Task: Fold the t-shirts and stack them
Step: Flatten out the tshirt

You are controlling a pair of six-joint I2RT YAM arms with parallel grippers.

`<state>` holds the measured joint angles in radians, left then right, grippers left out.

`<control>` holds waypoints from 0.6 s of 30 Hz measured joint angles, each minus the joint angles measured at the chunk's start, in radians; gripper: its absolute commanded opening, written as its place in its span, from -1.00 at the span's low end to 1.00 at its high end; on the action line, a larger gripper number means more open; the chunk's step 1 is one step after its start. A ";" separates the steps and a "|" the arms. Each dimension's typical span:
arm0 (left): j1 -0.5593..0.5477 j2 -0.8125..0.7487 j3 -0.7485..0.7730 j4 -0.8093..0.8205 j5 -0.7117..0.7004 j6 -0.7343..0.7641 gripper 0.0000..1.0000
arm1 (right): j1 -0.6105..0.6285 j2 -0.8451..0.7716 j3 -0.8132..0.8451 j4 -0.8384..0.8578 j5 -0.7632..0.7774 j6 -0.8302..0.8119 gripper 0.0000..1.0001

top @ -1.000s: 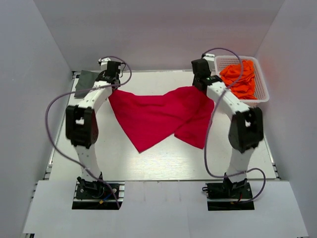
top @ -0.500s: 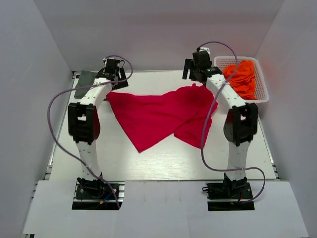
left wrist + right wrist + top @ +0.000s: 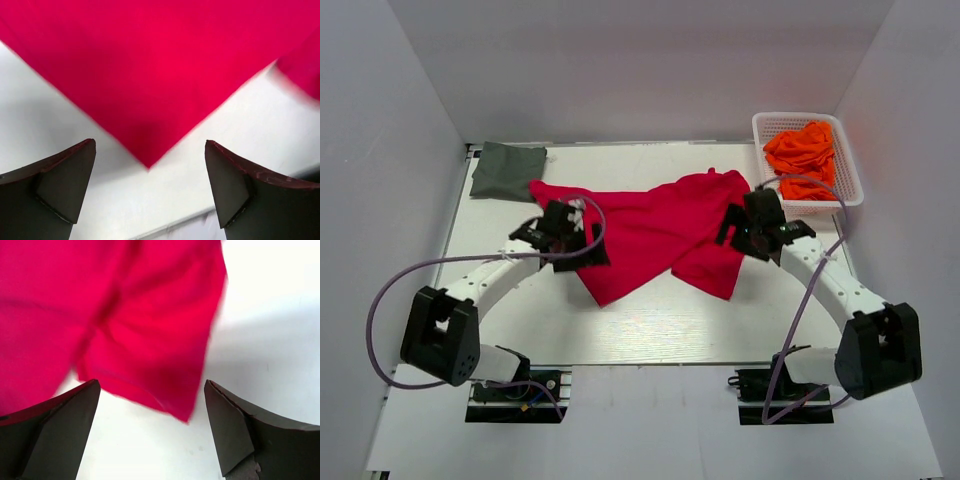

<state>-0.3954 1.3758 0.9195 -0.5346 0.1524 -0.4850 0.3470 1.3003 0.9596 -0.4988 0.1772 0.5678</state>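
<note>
Top external view: crimson t-shirt [image 3: 640, 222] lies spread on the table [image 3: 650, 328], folding apparently starting; left claw [image 3: 150, 145] and right claw [image 3: 152, 385] hover wide open, empty, above its near corners, which need pinching next

Left arm [image 3: 490, 282], right arm [image 3: 825, 280]: white tubular links, black blocky joint housings. One lilac cable [image 3: 372, 325] looped alongside each. Black base plates [image 3: 515, 393]. Wrist-end fingers [image 3: 57, 182]: dark, wedge-shaped, matte.

Red tee [image 3: 650, 225] unfolded & rumpled, mid counter [image 3: 650, 320], one corner pointing to near edge. Grey-green tee [image 3: 506, 168] folded flat, far-left corner. Orange tees [image 3: 803, 152] heaped in basket [image 3: 849, 165], far right.
</note>
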 measured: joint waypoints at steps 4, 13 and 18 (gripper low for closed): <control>-0.078 0.046 -0.128 -0.018 0.056 -0.036 0.96 | 0.000 -0.074 -0.159 -0.020 -0.027 0.057 0.81; -0.154 0.137 -0.130 0.047 0.050 -0.071 -0.01 | 0.000 -0.169 -0.257 -0.025 -0.053 0.134 0.81; -0.178 0.200 -0.115 0.101 0.068 -0.079 -1.00 | 0.000 -0.169 -0.273 -0.026 -0.053 0.146 0.81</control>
<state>-0.5735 1.5761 0.8043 -0.4335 0.2207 -0.5636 0.3470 1.1316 0.6865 -0.5251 0.1246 0.7143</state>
